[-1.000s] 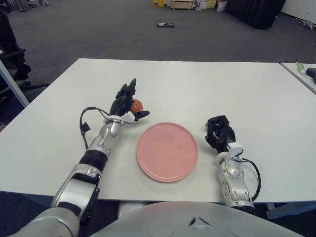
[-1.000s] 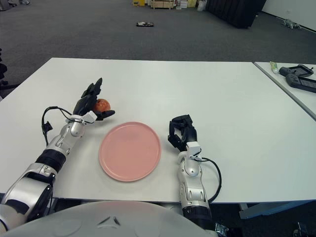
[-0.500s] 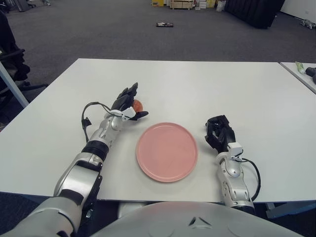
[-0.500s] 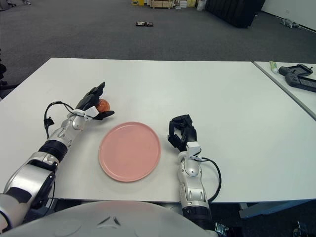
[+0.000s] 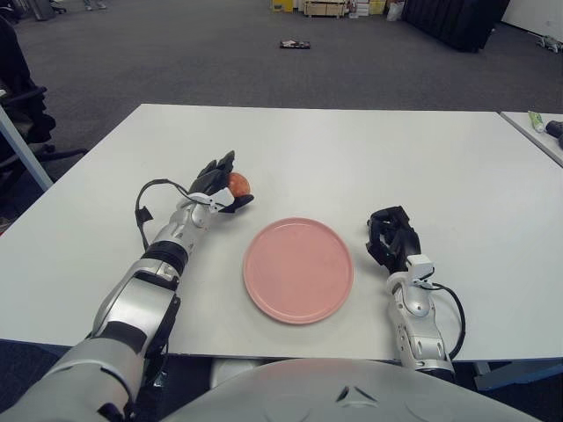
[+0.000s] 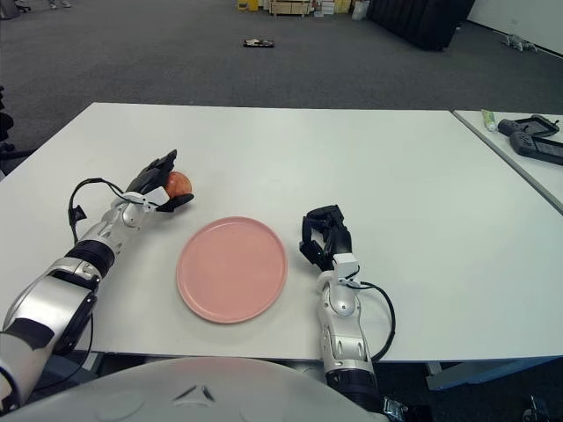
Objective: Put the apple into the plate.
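Fingers of our left hand (image 5: 218, 183) are cupped partway around the apple (image 5: 238, 184), black digits behind it and a thumb curling beneath; whether the fruit is lifted or on the table we cannot tell. The apple is small, round and reddish orange, to the left of and a little beyond the pink plate (image 5: 298, 270), near it but apart. We judge it firm, fairly light and smooth-skinned, so it may roll or slip; a hold across its widest part, fingers opposite thumb, looks safest. The plate is shallow with a low rim, and its whole face is bare, so there is room to set the fruit near the middle. The white table (image 5: 369, 158) between apple and plate is open. Our right hand (image 5: 392, 237), fingers curled and holding nothing, shows just right of the plate, clear of the path.
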`<state>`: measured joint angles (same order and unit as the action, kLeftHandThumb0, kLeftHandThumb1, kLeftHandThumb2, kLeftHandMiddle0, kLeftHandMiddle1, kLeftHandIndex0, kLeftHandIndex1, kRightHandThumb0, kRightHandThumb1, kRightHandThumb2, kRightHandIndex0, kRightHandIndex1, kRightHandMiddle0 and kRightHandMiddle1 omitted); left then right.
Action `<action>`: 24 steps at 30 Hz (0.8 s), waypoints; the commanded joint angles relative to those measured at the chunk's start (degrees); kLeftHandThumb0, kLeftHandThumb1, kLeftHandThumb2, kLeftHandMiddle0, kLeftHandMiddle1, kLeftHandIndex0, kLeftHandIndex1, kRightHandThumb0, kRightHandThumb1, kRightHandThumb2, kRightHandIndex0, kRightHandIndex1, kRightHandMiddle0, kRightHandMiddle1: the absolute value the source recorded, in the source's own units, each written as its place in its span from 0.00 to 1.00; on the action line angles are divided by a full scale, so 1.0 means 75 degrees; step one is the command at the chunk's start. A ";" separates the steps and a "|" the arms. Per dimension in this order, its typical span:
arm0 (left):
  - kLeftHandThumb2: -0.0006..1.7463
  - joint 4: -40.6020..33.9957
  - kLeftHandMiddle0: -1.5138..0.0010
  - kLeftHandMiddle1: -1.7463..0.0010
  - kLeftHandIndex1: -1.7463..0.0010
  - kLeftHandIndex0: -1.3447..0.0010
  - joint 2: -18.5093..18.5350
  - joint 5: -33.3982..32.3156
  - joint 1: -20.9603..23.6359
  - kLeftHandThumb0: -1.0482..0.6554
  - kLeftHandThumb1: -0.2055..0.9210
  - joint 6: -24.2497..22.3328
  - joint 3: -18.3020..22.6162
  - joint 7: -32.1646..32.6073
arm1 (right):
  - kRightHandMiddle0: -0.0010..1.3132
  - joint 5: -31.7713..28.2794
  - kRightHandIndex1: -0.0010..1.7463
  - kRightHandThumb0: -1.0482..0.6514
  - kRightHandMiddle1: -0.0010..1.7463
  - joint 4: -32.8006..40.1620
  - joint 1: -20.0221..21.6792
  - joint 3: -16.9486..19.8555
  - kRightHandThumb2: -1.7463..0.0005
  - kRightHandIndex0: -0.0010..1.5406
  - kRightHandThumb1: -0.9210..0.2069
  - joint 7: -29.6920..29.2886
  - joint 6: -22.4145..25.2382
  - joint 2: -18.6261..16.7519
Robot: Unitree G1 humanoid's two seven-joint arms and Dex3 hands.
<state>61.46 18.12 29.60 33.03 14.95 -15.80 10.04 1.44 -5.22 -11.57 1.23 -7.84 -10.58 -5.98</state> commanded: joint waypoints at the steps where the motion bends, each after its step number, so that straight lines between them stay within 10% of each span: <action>1: 0.35 0.0489 1.00 1.00 0.99 0.98 -0.0017 0.0037 0.0059 0.05 0.82 -0.0183 -0.0135 -0.0096 | 0.24 -0.0130 0.74 0.40 1.00 -0.0106 -0.0142 0.0061 0.53 0.37 0.18 0.0020 0.0232 -0.0042; 18: 0.28 0.1134 0.95 0.96 0.68 1.00 0.0001 -0.0187 0.0152 0.08 0.93 -0.0455 -0.0076 -0.0112 | 0.23 -0.0192 0.74 0.40 1.00 -0.0018 -0.0236 0.0106 0.54 0.37 0.17 0.0055 0.0190 -0.0047; 24: 0.31 0.1166 0.99 0.80 0.59 1.00 0.0021 -0.0251 0.0142 0.11 0.90 -0.0448 -0.0129 -0.0128 | 0.23 -0.0183 0.74 0.40 1.00 0.0045 -0.0253 0.0095 0.55 0.37 0.17 0.0045 0.0238 -0.0054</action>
<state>68.13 18.47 27.25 35.86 13.60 -15.80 10.82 0.99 -4.27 -12.46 1.39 -7.33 -10.75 -5.98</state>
